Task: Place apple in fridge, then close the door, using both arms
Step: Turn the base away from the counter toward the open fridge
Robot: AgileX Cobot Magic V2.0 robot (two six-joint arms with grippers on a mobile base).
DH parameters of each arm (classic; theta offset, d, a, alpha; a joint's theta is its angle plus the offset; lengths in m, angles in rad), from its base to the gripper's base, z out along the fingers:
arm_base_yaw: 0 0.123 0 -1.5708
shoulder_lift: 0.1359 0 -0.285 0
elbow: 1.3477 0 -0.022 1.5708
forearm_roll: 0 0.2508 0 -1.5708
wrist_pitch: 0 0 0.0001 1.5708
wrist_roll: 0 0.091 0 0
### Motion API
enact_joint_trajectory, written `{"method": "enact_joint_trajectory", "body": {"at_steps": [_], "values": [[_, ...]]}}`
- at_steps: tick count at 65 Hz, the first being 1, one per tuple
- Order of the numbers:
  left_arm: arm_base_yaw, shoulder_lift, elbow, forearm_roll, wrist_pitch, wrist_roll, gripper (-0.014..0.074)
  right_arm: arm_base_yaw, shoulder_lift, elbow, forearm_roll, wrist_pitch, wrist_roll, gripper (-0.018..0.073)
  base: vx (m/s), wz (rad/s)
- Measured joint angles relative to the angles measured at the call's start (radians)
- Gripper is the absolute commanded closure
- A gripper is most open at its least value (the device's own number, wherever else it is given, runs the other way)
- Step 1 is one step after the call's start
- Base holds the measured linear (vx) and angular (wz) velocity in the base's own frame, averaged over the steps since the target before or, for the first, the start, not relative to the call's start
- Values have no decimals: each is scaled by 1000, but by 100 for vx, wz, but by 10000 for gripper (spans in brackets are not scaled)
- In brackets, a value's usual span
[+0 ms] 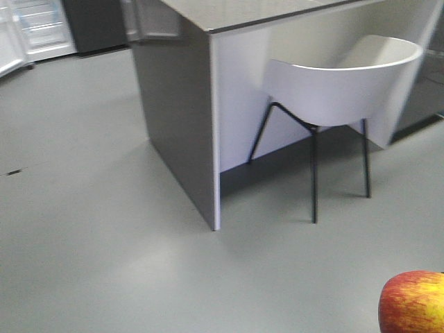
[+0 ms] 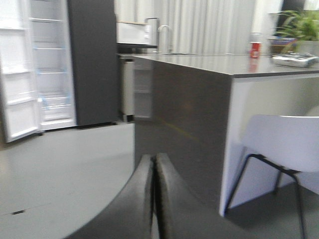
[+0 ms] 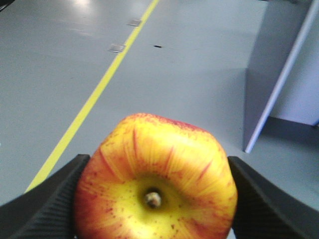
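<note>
Am holding apple (image 3: 155, 154) clamped in right gripper (image 3: 157, 209); left gripper (image 2: 153, 194) pressed closed, empty. Fridge (image 2: 55, 64) standing open, far off; I'm judging next move as driving closer.

Grey floor (image 1: 104, 263) carried the fridge (image 2: 92, 59), a dark-sided desk (image 1: 173, 118) and a white chair (image 1: 340, 87) just beside the desk. Yellow line (image 3: 92, 94) ran along floor. Red can (image 2: 255, 50) stood on desk top.
</note>
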Motion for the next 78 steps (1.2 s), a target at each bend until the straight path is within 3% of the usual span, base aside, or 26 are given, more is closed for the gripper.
{"method": "enact_joint_trajectory", "body": {"at_steps": [78], "values": [[0, 0, 0, 0, 0, 0, 602, 0, 0, 0, -1, 0, 0, 241, 11, 50]]}}
